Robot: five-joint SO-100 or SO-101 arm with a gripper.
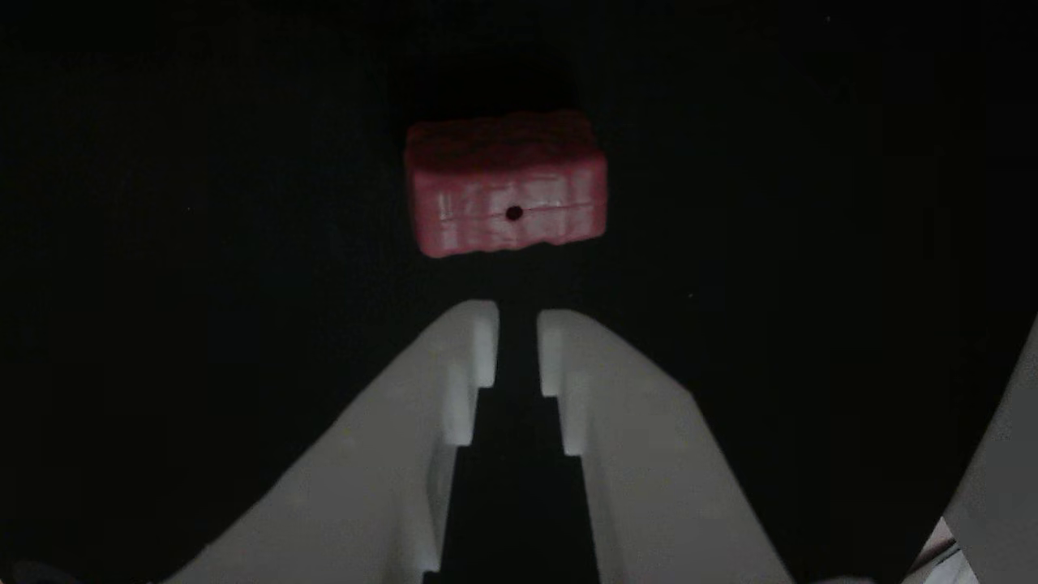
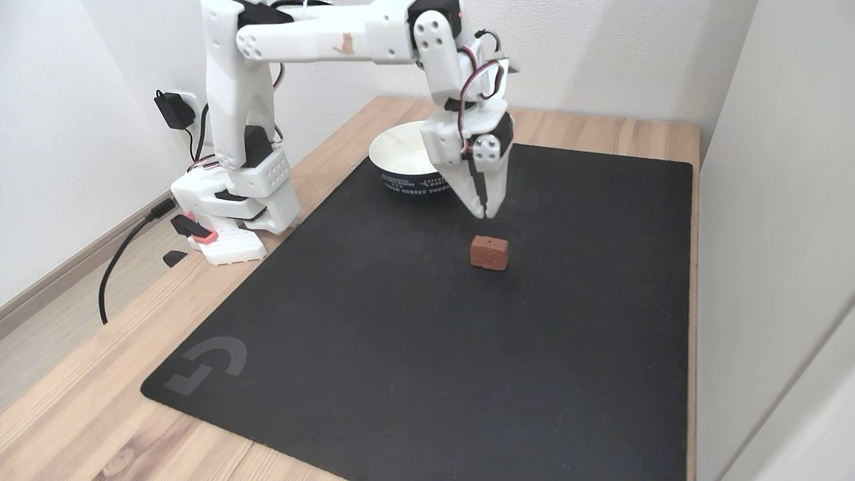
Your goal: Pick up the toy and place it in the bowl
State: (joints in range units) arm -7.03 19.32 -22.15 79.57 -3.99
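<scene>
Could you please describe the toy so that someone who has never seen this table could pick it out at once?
Start at the black mat covering most of the wooden table. Near its middle, just in front of the white bowl and below the robot's hand, sits the toy. It is a small red-pink block with ribbed sides and one tiny dark hole, the only coloured thing on the mat.

One toy (image 2: 489, 252), one bowl (image 2: 401, 155)
</scene>
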